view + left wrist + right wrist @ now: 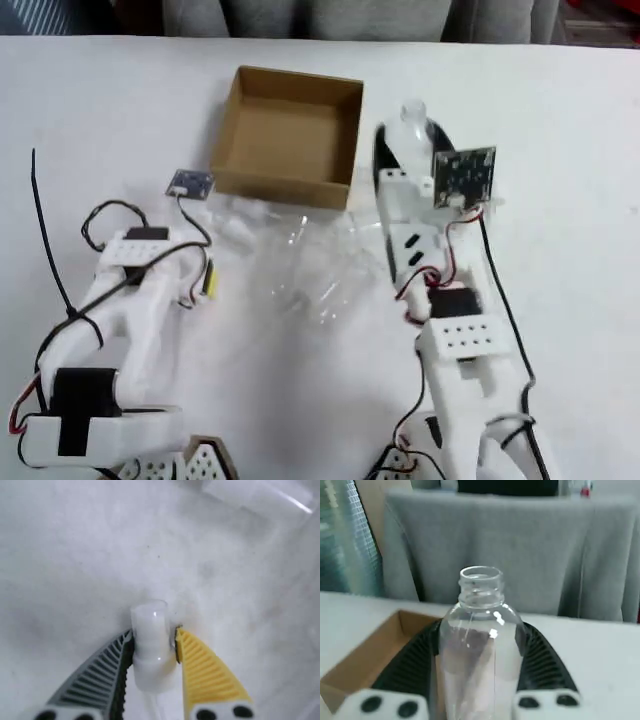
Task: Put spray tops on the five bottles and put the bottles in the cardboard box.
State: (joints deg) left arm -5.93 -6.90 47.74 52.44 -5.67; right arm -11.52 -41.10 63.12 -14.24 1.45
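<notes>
You had your right gripper (481,630) clamped round the body of a clear bottle (479,605), upright, neck open and bare. I'd judge you held it that way so a top could go straight down onto it. It was held just beside the cardboard box (282,188), which sat near the far edge of the table (560,120). Your left gripper (152,639) was pinched shut on a white spray top (149,625), low over the table's left half and well apart from that bottle. The left wrist view gave you the pinch itself. The high view gave you the gap between the arms, plus more clear bottles (300,262) lying mid-table.
</notes>
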